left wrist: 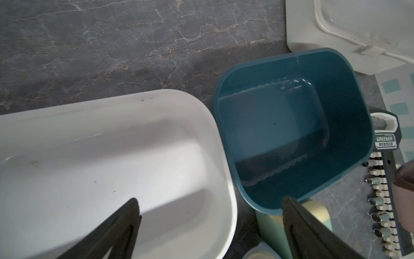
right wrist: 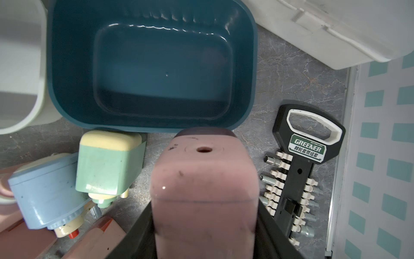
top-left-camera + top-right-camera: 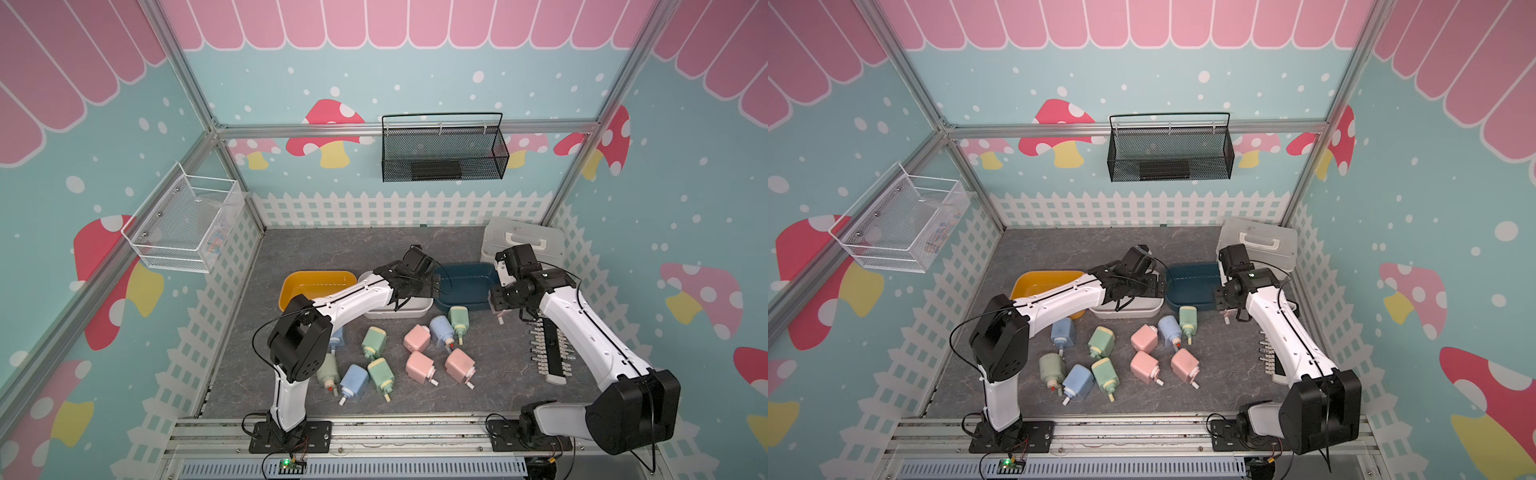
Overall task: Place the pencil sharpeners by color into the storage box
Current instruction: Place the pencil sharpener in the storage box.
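Three storage boxes stand in a row: yellow (image 3: 291, 286), white (image 3: 413, 311) and dark blue (image 3: 465, 306), all showing nothing inside. Several pencil sharpeners lie on the table in front of them, among them pink (image 3: 417, 337), green (image 3: 374, 341) and blue (image 3: 354, 380). My right gripper (image 2: 203, 224) is shut on a pink pencil sharpener (image 2: 203, 186), held just in front of the blue box's near rim (image 2: 156, 129), at its right end. My left gripper (image 1: 210, 201) is open and holds nothing, hovering over the right end of the white box (image 1: 230, 179) beside the blue box (image 1: 216, 107).
A black socket-bit holder (image 3: 550, 349) lies right of the sharpeners, partly under my right arm. A white lidded case (image 3: 523, 241) sits at the back right corner. A black mesh basket (image 3: 442, 149) hangs on the back wall, a white one (image 3: 183, 224) on the left wall.
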Available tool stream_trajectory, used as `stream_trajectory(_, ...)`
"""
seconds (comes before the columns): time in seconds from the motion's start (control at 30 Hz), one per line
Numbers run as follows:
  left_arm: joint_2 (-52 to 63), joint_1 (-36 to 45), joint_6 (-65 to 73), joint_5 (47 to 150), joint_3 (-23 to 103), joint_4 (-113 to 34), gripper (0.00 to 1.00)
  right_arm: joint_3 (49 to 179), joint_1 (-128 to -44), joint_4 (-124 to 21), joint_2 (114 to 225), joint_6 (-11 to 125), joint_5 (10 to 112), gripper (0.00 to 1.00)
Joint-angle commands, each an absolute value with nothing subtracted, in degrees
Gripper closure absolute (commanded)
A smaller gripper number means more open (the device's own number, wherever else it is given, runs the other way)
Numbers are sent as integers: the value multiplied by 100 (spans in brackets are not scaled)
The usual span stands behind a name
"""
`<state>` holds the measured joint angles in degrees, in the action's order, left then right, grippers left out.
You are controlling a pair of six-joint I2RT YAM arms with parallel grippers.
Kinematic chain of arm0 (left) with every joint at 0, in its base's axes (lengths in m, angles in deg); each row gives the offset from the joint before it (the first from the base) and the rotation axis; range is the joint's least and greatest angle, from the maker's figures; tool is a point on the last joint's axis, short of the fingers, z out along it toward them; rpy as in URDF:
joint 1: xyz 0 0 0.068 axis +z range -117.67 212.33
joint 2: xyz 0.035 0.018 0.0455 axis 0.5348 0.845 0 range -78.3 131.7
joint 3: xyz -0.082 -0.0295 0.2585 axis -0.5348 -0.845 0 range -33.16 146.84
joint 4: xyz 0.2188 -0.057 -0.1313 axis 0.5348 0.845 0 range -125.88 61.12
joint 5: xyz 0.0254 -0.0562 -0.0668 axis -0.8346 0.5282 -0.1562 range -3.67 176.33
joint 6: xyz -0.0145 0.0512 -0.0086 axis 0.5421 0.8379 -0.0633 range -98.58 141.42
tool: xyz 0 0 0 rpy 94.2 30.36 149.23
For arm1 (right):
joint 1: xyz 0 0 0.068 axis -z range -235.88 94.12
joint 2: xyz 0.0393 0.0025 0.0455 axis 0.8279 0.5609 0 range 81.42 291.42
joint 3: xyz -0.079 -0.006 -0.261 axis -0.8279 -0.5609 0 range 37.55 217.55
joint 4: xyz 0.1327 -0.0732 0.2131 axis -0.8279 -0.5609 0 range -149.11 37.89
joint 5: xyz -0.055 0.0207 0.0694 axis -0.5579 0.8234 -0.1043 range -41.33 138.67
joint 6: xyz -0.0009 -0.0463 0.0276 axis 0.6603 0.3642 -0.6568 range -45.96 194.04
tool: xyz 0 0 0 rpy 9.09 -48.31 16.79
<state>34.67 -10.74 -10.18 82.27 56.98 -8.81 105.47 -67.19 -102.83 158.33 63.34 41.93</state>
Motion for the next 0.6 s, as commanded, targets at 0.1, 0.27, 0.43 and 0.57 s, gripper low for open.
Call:
stream_trajectory(0.1, 3889, -1144, -1136, 8240, 6282, -563, 1, 11293, -6648, -10014, 16396, 6463, 4652, 100)
stream_trajectory(0.27, 4041, -1144, -1110, 8111, 6439, -471, 1, 11862, -6637, -10036, 17147, 6462, 4696, 100)
stream_trajectory(0.43, 4202, -1144, -1178, 8226, 6490, -468, 2, 12447, -6630, -10170, 17826, 6525, 4374, 100)
stream_trajectory(0.57, 4419, -1144, -1207, 8272, 6678, -472, 1, 12688, -6634, -10174, 18192, 6399, 4014, 99)
